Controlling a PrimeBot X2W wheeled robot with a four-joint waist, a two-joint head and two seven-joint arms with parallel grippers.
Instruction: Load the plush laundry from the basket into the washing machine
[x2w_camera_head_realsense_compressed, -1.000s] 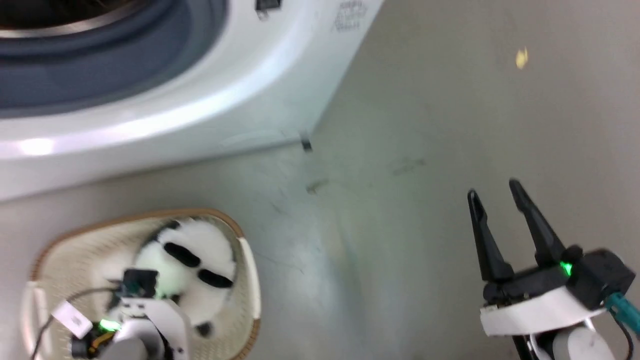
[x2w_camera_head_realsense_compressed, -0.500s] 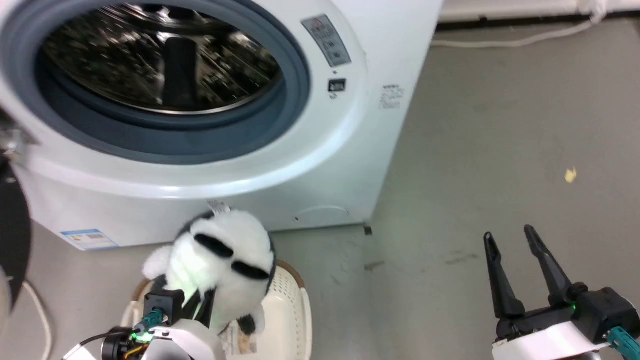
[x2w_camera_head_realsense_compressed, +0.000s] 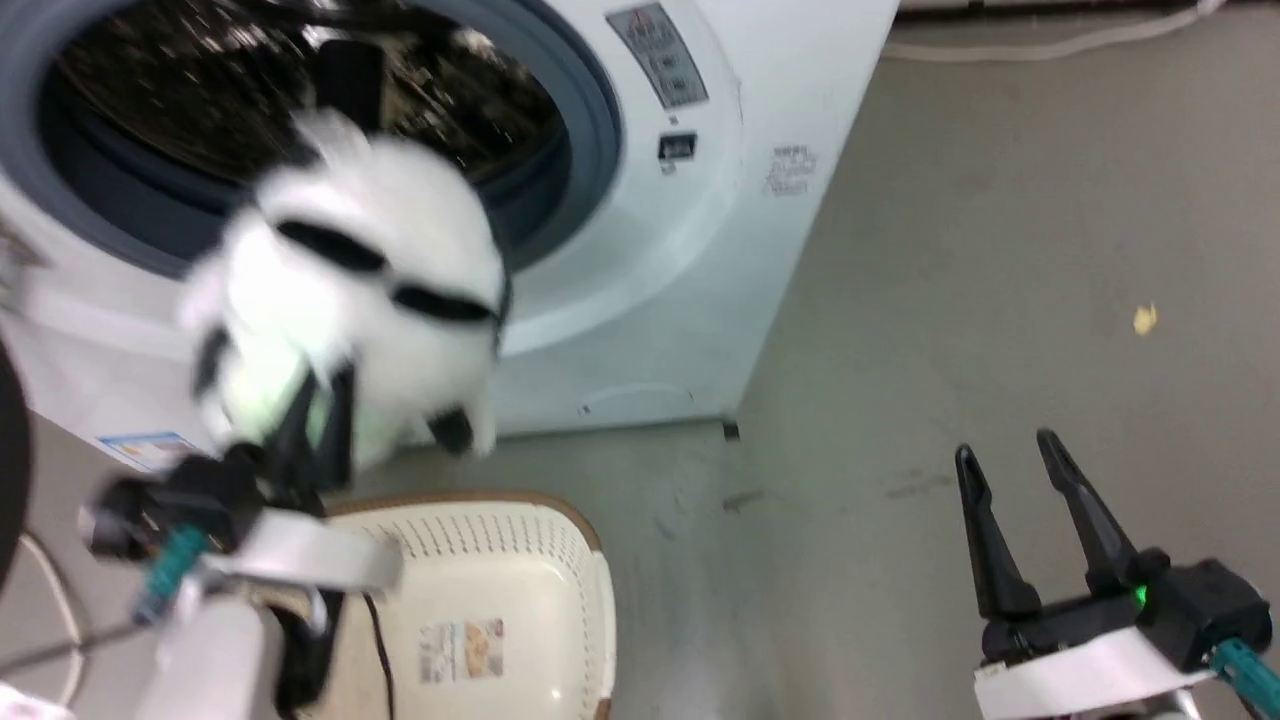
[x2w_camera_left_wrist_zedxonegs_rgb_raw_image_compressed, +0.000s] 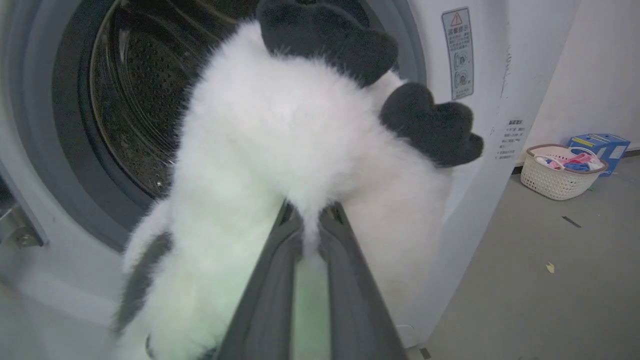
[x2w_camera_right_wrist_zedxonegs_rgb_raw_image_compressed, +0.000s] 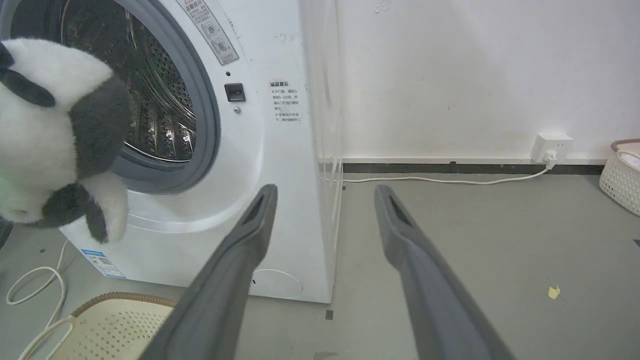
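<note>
Your left gripper (x2w_camera_left_wrist_zedxonegs_rgb_raw_image_compressed: 310, 220): jaws pinched narrow on the plush laundry (x2w_camera_head_realsense_compressed: 350, 290). Since half a second ago it has risen clear of the basket (x2w_camera_head_realsense_compressed: 470, 497), now below the jaws, to the washing machine (x2w_camera_head_realsense_compressed: 640, 300) mouth just ahead. Your right gripper (x2w_camera_head_realsense_compressed: 1005, 450): jaws wide, empty; pushing it into the drum looks next.
</note>
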